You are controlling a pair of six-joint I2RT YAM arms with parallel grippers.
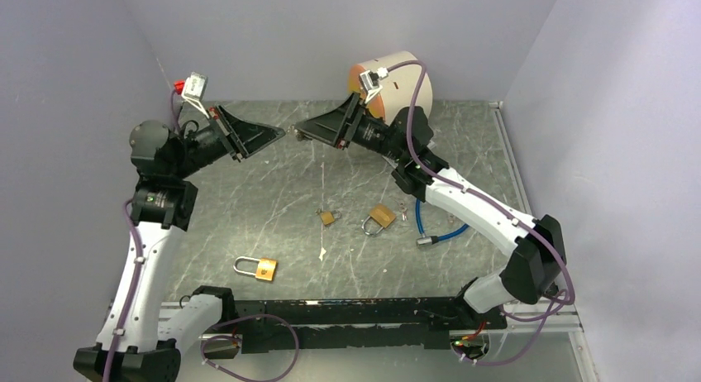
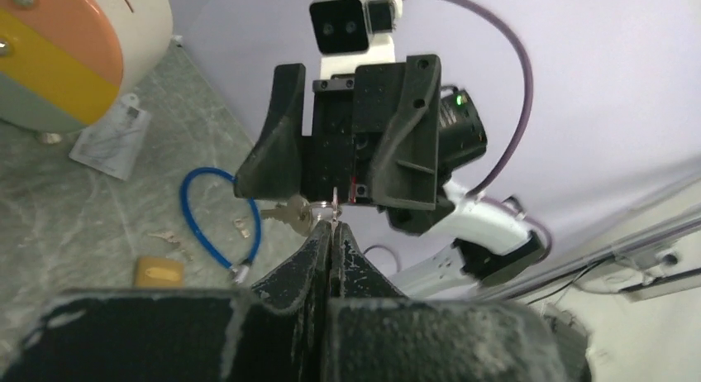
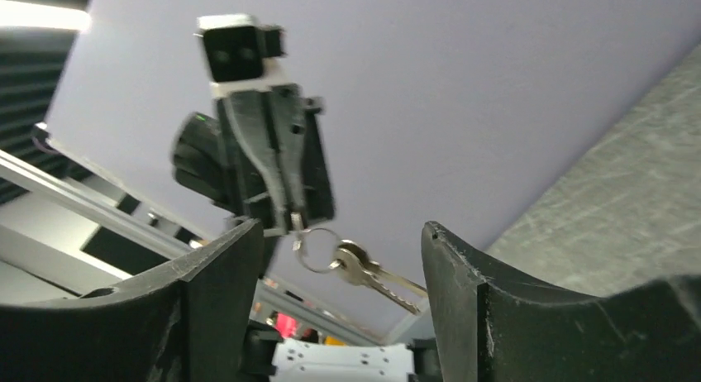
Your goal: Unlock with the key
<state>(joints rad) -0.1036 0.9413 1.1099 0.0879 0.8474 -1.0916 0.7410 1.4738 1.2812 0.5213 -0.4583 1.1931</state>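
The key [image 3: 364, 270] was held, hanging, by the closed left gripper [image 1: 281, 135], the right gripper [image 1: 299, 134] was seen open, and the padlocks [image 1: 379, 217] at six o'clock were judged not yet unlocked.

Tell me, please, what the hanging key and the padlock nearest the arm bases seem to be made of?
The key looks like silvery, polished metal, perhaps nickel-plated: it is pale with glints along the cut teeth. The padlock seems brass-bodied, a warm gold, with a bright steel-like shackle.
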